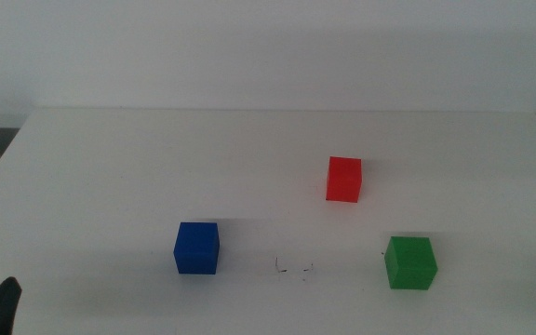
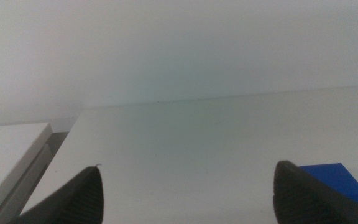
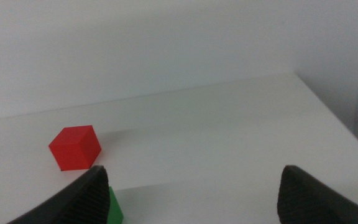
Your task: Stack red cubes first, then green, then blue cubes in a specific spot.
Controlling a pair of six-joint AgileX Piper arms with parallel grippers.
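Middle view showed three cubes resting apart on the white tabletop (image 1: 110, 167). The red cube (image 1: 344, 179) sat farthest back, right of centre. The blue cube (image 1: 197, 247) lay nearer the camera on the left, and the green cube (image 1: 409, 262) nearer on the right. Between blue and green, close to the front, were the faint dark scribbles of the spot (image 1: 295, 269), with no cube on it.

The left tool (image 1: 3, 307) showed only as a dark tip at the lower left corner of that view, well apart from the blue cube. In the left wrist view its two jaws stood wide apart with nothing between them, and the blue cube (image 2: 331, 177) lay just past one jaw.

The right tool (image 3: 191, 193) was outside the middle view. Its wrist view showed both jaws spread and unloaded, the red cube (image 3: 75, 147) lying ahead and a sliver of the green cube (image 3: 114, 208) beside one jaw.
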